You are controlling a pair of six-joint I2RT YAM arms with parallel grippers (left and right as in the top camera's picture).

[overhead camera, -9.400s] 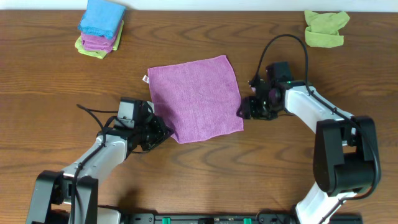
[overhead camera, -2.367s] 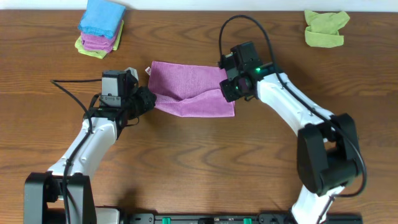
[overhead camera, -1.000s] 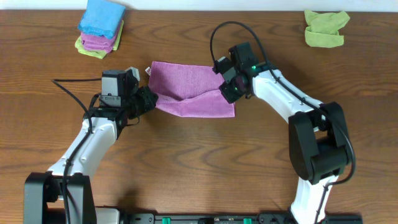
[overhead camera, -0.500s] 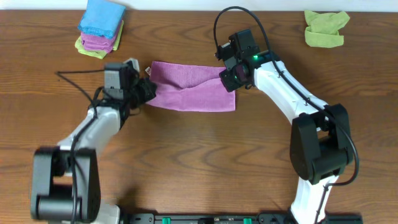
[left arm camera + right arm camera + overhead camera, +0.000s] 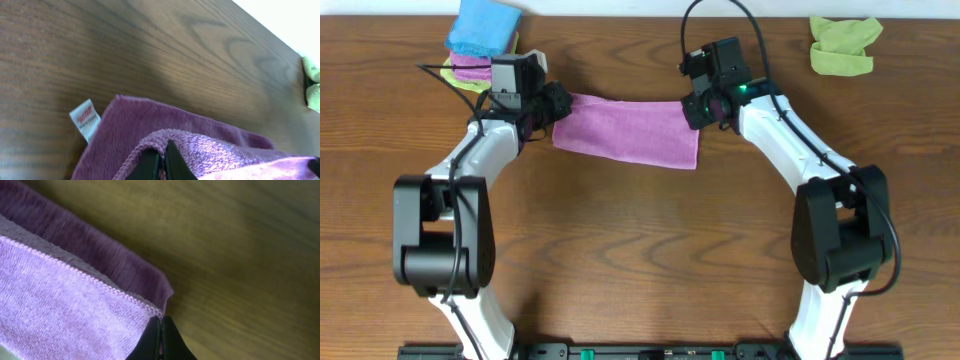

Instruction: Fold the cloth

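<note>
The left pincer [image 5: 556, 103] and right pincer [image 5: 694, 111] each pinch a stitched corner of the fuzzy, doubled-over purple cloth [image 5: 632, 131].

Robotics lab bench, seen from above. Two white-and-black robot arms, the left arm [image 5: 480, 155] and the right arm [image 5: 790, 130], stand at the near edge of a dark wood-grain table [image 5: 620, 250]. A black mounting rail [image 5: 650, 352] with green connectors runs along that edge. Cloths lie on the table: a purple cloth [image 5: 630, 130] between the arms, a stack of folded cloths [image 5: 478, 30] at the far left, and a crumpled lime-green cloth [image 5: 843, 45] at the far right. A plain white strip [image 5: 620, 6] runs beyond the table's far edge.
</note>
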